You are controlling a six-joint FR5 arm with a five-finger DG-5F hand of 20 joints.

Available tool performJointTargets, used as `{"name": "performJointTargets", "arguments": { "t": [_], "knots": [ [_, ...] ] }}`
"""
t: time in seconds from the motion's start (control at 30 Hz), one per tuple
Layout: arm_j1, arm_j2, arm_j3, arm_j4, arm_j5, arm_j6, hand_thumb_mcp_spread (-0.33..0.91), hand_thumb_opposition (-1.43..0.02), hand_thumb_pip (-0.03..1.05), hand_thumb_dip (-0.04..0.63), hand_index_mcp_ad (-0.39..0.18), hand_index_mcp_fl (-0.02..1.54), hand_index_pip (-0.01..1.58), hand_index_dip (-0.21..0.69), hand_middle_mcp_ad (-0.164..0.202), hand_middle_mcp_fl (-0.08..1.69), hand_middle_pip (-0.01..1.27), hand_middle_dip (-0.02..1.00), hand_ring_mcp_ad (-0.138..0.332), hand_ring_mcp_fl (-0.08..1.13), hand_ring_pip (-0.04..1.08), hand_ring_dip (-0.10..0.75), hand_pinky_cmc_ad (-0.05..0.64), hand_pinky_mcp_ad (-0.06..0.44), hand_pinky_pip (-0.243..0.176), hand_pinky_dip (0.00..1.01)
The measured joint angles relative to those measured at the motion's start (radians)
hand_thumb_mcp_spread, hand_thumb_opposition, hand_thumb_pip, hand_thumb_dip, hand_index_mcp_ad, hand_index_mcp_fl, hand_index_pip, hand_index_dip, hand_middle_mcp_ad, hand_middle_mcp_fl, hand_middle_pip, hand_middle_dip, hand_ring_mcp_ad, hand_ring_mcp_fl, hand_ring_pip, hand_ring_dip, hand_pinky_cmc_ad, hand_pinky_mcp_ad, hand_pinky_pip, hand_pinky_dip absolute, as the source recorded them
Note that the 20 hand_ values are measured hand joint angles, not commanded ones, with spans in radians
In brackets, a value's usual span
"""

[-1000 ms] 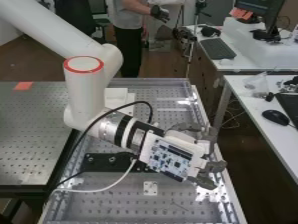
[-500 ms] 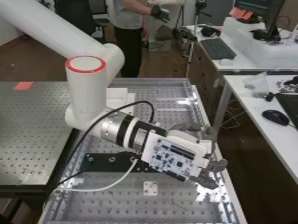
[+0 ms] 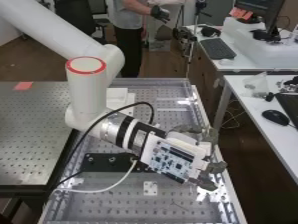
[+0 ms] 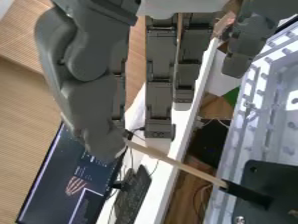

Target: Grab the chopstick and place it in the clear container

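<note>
In the high view, the dark grey hand [image 3: 211,136] hung above the right edge of the perforated metal table [image 3: 113,205], its fingers bent. A flat circuit board [image 3: 174,161], blue and white, sat on the hand's white casing. Behind the wrist lay a matte black plate [image 3: 103,163] with round bolts, and a thin white cable [image 3: 100,190] curved near it across the metal.

In the wrist view, the hand [image 4: 159,102] was closed on the chopstick [image 4: 176,163]—the slim, pale wooden end sat pinched at the tip of the smooth, rounded thumb [image 4: 93,112], beside blocky, jointed fingers. The stick slanted above the white desk [image 4: 174,197] and the floor, its black end overlapping the plate. A ridged black keyboard [image 4: 133,195] lay beside a flat, glossy screen [image 4: 63,180].
</note>
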Motion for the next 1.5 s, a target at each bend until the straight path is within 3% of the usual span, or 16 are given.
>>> {"name": "performJointTargets", "arguments": {
  "t": [0.47,0.67,1.0,1.5],
  "knots": [
    [0.0,-0.001,0.0,0.006,0.011,-0.003,0.56,-0.9,0.51,0.309,-0.318,1.0,0.41,0.295,0.033,1.12,0.16,0.72,0.019,0.47,0.1,0.531,0.354,0.311,0.016,0.18],
    [0.0,-0.001,-0.001,0.011,0.017,-0.004,0.58,-1.05,0.43,0.284,-0.319,1.09,0.58,0.3,0.035,1.16,0.16,0.72,0.021,0.49,0.1,0.531,0.358,0.314,0.016,0.18],
    [0.001,-0.004,0.008,0.008,0.018,-0.014,0.6,-1.06,0.43,0.284,-0.318,1.1,0.6,0.3,0.037,1.2,0.17,0.72,0.019,0.54,0.11,0.541,0.358,0.314,0.014,0.18],
    [-0.009,-0.009,0.074,-0.01,-0.02,-0.055,0.66,-1.08,0.42,0.284,-0.318,1.13,0.62,0.3,0.037,1.31,0.23,0.71,0.024,0.57,0.11,0.541,0.354,0.314,0.014,0.18]
  ]
}}
